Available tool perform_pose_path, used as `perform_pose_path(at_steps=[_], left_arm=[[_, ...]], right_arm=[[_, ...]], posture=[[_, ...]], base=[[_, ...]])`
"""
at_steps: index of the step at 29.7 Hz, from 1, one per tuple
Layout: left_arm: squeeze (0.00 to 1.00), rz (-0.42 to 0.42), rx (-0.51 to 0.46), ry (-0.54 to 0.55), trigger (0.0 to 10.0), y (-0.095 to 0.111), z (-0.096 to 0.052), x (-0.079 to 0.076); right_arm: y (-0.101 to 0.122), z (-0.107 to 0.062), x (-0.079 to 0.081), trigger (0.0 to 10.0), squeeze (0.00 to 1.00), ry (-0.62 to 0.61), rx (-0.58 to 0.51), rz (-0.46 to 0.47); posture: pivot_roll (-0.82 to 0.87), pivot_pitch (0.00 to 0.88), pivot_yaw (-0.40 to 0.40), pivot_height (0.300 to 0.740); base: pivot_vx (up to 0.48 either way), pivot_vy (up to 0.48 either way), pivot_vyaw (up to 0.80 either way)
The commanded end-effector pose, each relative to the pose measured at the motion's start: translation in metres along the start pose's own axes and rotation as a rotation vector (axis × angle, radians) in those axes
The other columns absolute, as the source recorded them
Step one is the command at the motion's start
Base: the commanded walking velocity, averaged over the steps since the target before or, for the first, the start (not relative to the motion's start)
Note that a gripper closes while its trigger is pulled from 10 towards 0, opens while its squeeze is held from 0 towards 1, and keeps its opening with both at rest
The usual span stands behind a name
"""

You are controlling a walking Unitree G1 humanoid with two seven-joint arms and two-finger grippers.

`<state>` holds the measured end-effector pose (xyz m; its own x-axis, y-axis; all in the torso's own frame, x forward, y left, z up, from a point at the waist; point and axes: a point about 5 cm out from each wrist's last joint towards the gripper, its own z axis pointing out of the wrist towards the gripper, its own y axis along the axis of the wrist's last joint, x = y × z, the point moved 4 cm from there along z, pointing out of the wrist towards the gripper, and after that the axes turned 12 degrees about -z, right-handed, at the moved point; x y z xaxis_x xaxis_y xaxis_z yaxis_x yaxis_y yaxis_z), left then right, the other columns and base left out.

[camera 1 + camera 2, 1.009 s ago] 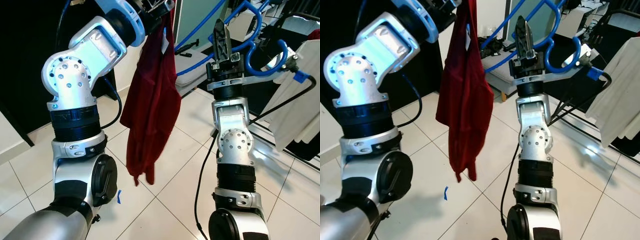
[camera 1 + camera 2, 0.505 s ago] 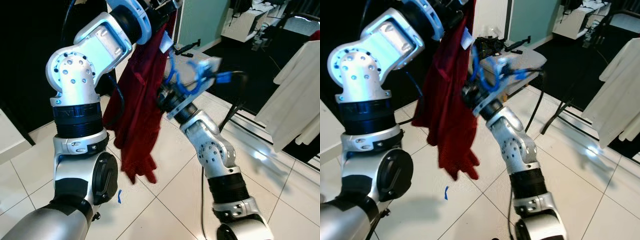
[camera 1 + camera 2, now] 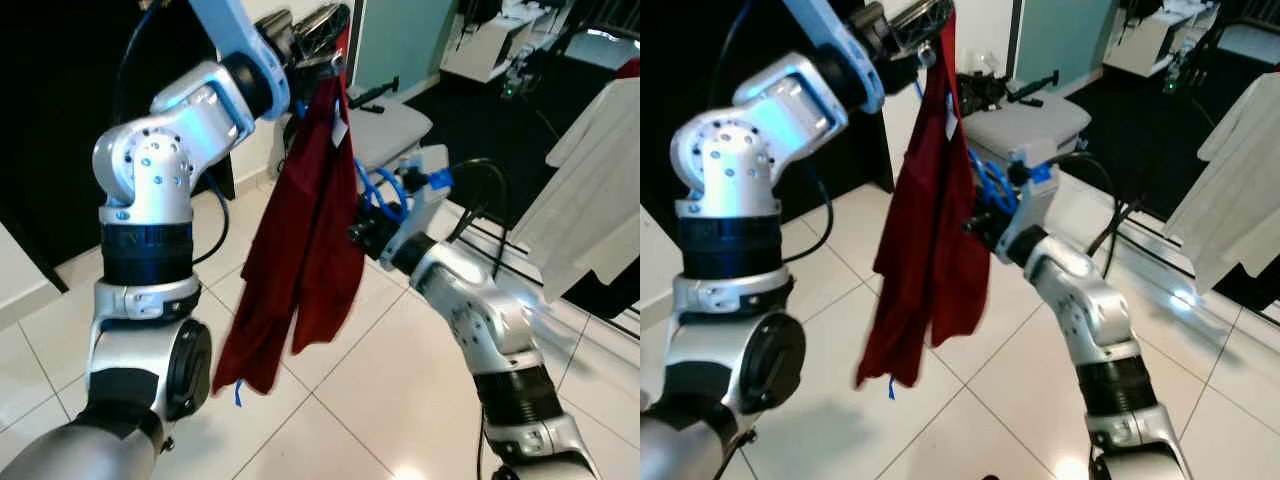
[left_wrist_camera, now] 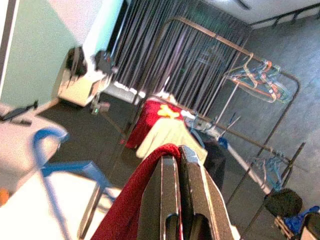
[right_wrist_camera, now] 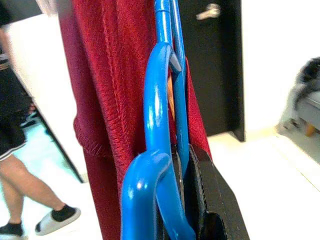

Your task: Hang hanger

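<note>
floor: glossy white tiles (image 3: 350, 400) with dark grout lines, lower half of the head views; a small blue scrap of tape (image 3: 239, 392) lies on a tile near the bottom of the hanging cloth

room: looks like a clothing area. A white garment (image 3: 590, 190) hangs at the right edge, a grey padded bench (image 3: 1025, 125) sits top centre, teal wall behind it. The left wrist view has dark curtains and a metal clothes rack (image 4: 260, 100) carrying a few hangers

person: bare legs in white slippers (image 5: 30, 200), lower left corner of the right wrist view

garment: dark red shirt (image 3: 310, 240), soft ribbed knit, draping long and limp from top centre down to the lower part of the head views, small white tag near the collar

hanger: blue hanger (image 5: 162, 125), smooth glossy plastic with rounded curves, pressed up against the red fabric, centre of the frame

left gripper: left gripper (image 3: 318, 30) is up at the top centre, fingers pinched together on the top of the red shirt, which hangs from it; in the wrist view the fabric drapes over the closed black fingers (image 4: 172, 200)

right gripper: right gripper (image 3: 365, 232) is mid-frame, right at the shirt's edge, clamped tight on the blue hanger, which runs straight out from between its fingers
</note>
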<state>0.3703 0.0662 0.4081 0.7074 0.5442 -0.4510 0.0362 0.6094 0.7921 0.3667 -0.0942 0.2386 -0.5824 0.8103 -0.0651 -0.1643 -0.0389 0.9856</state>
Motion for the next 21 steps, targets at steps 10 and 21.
perform_pose_path(at_steps=[10,21], left_arm=[[0.00,0.164,-0.002,0.261,10.0,-0.020,-0.014,0.067],[0.00,0.258,0.005,0.180,10.0,-0.026,-0.013,0.059]], right_arm=[[-0.009,-0.028,-0.004,10.0,0.00,-0.079,0.024,0.068],[-0.041,-0.040,0.063,10.0,0.00,0.205,0.226,0.274]], posture=[[-0.03,0.124,0.008,0.740],[-0.04,0.128,0.002,0.740]], base=[[0.000,0.000,0.00],[0.000,0.000,0.00]])
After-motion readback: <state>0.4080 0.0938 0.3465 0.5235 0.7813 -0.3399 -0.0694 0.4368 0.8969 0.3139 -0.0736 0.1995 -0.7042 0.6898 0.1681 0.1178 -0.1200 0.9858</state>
